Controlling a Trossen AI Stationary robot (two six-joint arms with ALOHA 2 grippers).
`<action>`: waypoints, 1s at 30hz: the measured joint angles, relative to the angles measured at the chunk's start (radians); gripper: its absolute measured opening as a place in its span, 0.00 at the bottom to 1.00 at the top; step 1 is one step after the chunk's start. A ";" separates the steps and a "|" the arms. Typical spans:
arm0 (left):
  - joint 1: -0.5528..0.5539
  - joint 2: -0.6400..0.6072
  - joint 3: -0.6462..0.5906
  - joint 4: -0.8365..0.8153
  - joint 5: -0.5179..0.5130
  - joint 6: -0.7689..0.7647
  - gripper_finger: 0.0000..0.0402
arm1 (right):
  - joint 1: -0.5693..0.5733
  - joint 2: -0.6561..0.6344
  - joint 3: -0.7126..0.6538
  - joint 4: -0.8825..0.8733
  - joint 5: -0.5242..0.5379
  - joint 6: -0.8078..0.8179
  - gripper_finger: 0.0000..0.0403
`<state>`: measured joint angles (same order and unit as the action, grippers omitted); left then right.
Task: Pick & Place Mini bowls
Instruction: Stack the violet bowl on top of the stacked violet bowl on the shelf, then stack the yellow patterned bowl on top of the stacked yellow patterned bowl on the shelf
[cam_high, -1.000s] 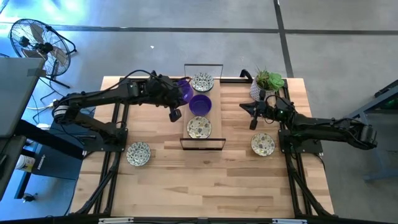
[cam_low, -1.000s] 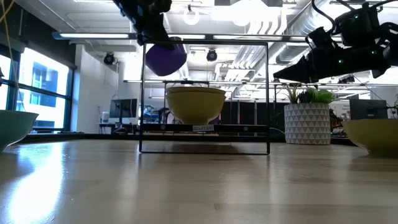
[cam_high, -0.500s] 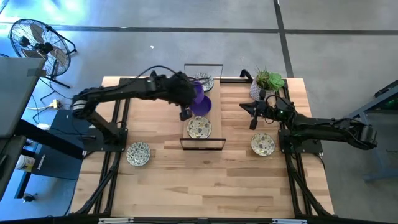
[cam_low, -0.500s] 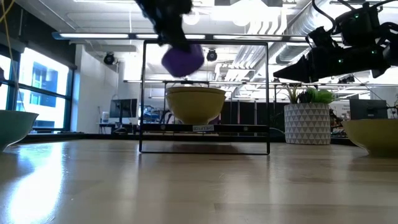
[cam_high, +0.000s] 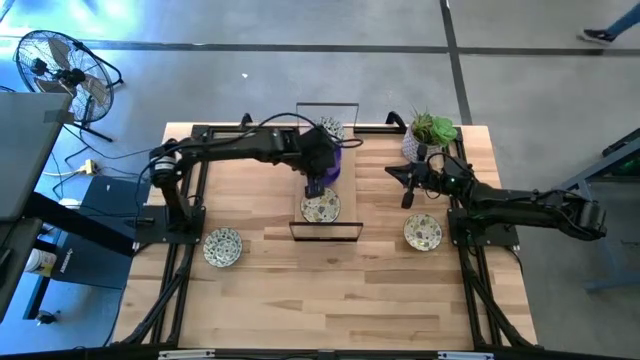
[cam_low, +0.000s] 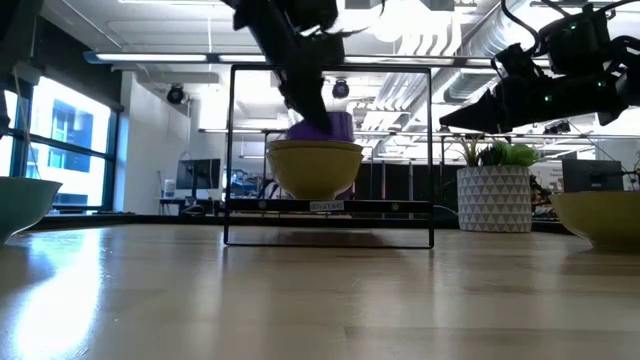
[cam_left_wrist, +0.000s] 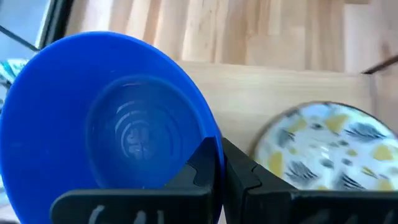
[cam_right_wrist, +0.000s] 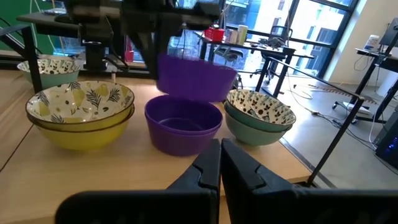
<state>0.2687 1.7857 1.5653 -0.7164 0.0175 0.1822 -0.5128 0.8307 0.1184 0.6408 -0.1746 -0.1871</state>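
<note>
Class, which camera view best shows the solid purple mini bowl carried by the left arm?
The right wrist view: the carried purple mini bowl hangs whole just above a second purple bowl. The left wrist view shows only its inside, tinted blue, with the left gripper shut on its rim. The high view and low view show slivers.

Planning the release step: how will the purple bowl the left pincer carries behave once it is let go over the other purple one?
The carried purple bowl looks rigid and light, since the left pincer holds it by the rim alone. It hangs above the purple bowl on the tray, which looks alike, so it will probably nest. Glossy walls suggest slipperiness.
</note>
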 joint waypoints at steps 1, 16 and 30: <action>0.000 0.014 0.002 0.008 -0.005 0.007 0.00 | 0.000 0.000 0.000 -0.001 0.000 0.000 0.00; 0.000 0.094 0.000 -0.009 -0.038 0.023 0.01 | 0.000 0.000 0.000 -0.002 0.000 -0.004 0.00; 0.000 0.083 0.000 -0.017 -0.022 0.023 0.29 | 0.000 0.000 0.000 -0.003 0.000 -0.005 0.00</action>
<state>0.2684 1.8690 1.5650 -0.7333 -0.0042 0.2048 -0.5125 0.8310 0.1184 0.6378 -0.1749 -0.1917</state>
